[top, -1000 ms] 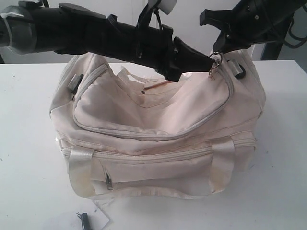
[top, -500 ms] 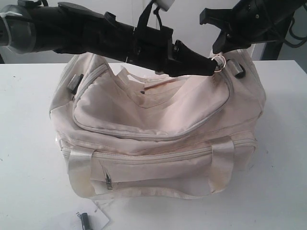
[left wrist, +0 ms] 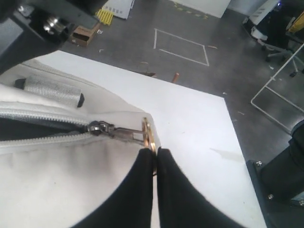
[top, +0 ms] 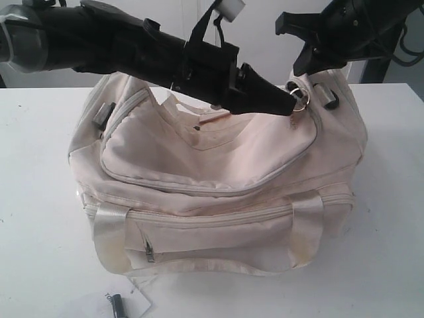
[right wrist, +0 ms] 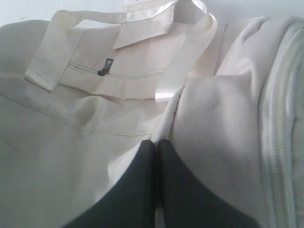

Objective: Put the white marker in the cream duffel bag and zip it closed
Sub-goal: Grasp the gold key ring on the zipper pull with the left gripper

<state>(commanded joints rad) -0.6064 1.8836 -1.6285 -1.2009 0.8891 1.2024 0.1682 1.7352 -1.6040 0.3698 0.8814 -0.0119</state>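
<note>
Presently | duffel bag (top: 218, 172): cream, mid white table (top: 40, 199), flap lying down | left gripper (top: 291, 106): clamped on the zip ring (left wrist: 148, 135) at the bag's back right corner, tracks parted behind the slider (left wrist: 97, 127) | right gripper (right wrist: 156, 142): jaws pressed together against bag cloth | marker: cannot tell; dark stub (top: 117, 306) by paper tag (top: 137, 301), table front

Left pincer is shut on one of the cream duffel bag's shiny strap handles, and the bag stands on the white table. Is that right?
Not quite. The left pincer is shut on the metal ring of the zip pull, not on a strap handle; the left wrist view shows this. The cream duffel bag does stand on the white table.
</note>
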